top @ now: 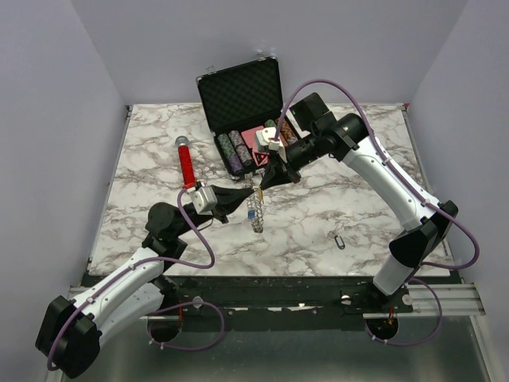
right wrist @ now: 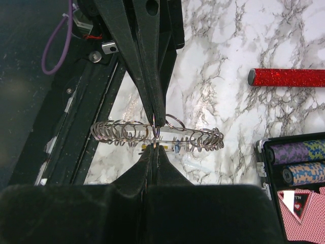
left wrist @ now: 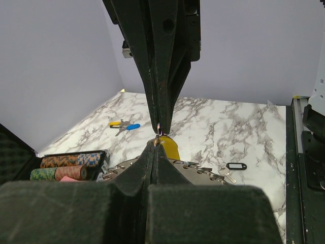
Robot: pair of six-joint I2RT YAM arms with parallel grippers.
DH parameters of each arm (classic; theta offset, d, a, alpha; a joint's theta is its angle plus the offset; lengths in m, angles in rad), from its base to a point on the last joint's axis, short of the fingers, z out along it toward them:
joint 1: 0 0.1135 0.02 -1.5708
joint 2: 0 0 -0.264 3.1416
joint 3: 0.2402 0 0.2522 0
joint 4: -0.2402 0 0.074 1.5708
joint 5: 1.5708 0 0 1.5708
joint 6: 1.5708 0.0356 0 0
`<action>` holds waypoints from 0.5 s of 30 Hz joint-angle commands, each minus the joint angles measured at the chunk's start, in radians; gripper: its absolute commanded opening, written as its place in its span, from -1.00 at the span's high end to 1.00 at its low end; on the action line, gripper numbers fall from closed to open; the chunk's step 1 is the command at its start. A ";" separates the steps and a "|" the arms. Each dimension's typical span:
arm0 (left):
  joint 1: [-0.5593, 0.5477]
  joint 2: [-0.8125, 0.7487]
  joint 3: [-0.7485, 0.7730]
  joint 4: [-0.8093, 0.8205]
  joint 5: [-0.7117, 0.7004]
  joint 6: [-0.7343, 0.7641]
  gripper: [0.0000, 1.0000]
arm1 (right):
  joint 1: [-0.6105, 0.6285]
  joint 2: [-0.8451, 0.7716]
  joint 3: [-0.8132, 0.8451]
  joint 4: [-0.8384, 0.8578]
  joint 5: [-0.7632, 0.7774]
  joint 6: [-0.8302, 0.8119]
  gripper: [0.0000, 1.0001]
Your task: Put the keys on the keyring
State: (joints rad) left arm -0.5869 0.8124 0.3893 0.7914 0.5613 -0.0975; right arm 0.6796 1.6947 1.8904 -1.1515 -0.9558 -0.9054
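- Top view: keyring [top: 254,213] stands edge-on at mid-table where the left gripper [top: 247,194] and right gripper [top: 259,188] meet. Both jaws are pressed together.
- Right wrist only: the keyring's fringe shows as shiny wire-like loops, and the left tips pinch its rim.
- Left wrist only: a glossy yellow tag [left wrist: 170,147] sits behind the tips. What the right gripper grips cannot be told. Tagged keys [left wrist: 124,125] lie well apart on the marble table [left wrist: 244,127].

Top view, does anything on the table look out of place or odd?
A black-tagged key lies alone toward the near right of the marble table, well apart from the keyring in the middle. Nothing looks spilled or damaged.
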 commanded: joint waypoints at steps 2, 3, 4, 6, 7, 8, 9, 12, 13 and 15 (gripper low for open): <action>-0.008 0.002 -0.001 0.080 0.017 -0.021 1.00 | 0.014 0.013 0.009 0.021 -0.023 0.011 0.99; -0.008 0.002 -0.001 0.081 0.017 -0.021 1.00 | 0.015 0.014 0.009 0.022 -0.023 0.011 0.99; -0.008 0.004 -0.001 0.083 0.018 -0.022 1.00 | 0.017 0.013 0.009 0.021 -0.023 0.011 0.99; -0.008 0.005 -0.003 0.086 0.019 -0.025 1.00 | 0.017 0.014 0.010 0.022 -0.023 0.013 0.99; -0.008 0.005 -0.004 0.088 0.020 -0.028 1.00 | 0.017 0.016 0.012 0.022 -0.023 0.014 0.99; -0.008 0.005 -0.004 0.091 0.020 -0.030 1.00 | 0.017 0.016 0.013 0.021 -0.023 0.014 0.99; -0.008 0.005 -0.004 0.094 0.020 -0.031 1.00 | 0.017 0.016 0.013 0.022 -0.024 0.013 0.99; -0.008 0.007 -0.003 0.097 0.022 -0.036 1.00 | 0.018 0.016 0.015 0.022 -0.026 0.014 0.99; -0.008 0.007 -0.004 0.098 0.022 -0.039 1.00 | 0.018 0.017 0.015 0.024 -0.027 0.017 0.99; -0.007 0.008 -0.004 0.101 0.022 -0.041 1.00 | 0.018 0.017 0.016 0.027 -0.031 0.023 0.99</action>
State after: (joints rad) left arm -0.5869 0.8196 0.3840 0.8139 0.5617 -0.1211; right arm 0.6800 1.6947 1.8908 -1.1519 -0.9554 -0.9039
